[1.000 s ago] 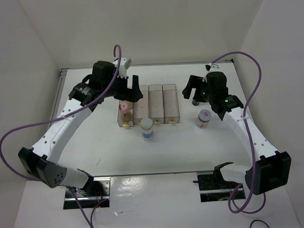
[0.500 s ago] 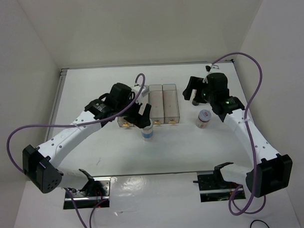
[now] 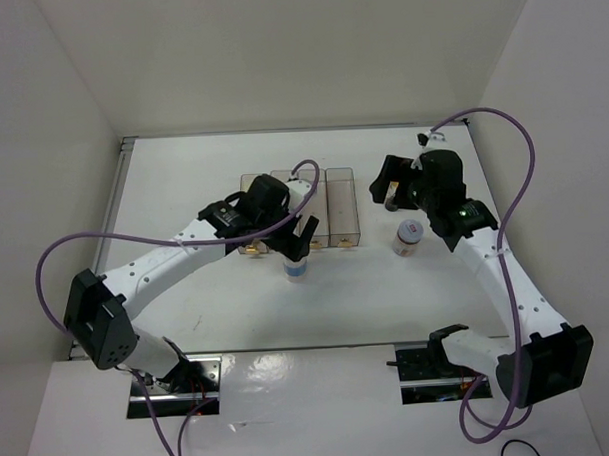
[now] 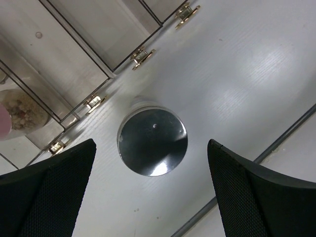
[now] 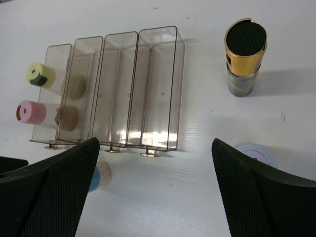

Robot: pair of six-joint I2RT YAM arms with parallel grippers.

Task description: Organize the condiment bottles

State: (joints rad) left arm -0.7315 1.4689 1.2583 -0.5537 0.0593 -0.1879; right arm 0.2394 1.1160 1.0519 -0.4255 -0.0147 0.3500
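The wider white-lidded jar with a blue band (image 3: 296, 270) stands on the table in front of the clear bins. My left gripper (image 3: 292, 244) is open right above it, with the jar's lid (image 4: 152, 141) between the spread fingers, untouched. The yellow-green-capped jar (image 5: 42, 75) and the pink-capped jar (image 5: 30, 112) stand in the leftmost bin. The slim dark brown bottle (image 5: 245, 49) with a gold cap stands at the back right. The white-lidded jar with a red mark (image 3: 407, 237) stands in front of it. My right gripper (image 3: 383, 182) is open and empty, held above the table near the brown bottle.
Four clear rectangular bins (image 3: 341, 177) stand side by side at the table's middle back, gold clasps facing the near side; the three right ones (image 5: 157, 30) hold nothing. White walls enclose the table on three sides. A metal strip (image 4: 276, 143) runs along the table's near edge.
My left arm has swung from over the leftmost bin to the right and nearer, and is now over the blue-banded jar. The right arm has barely shifted. No jar has moved.
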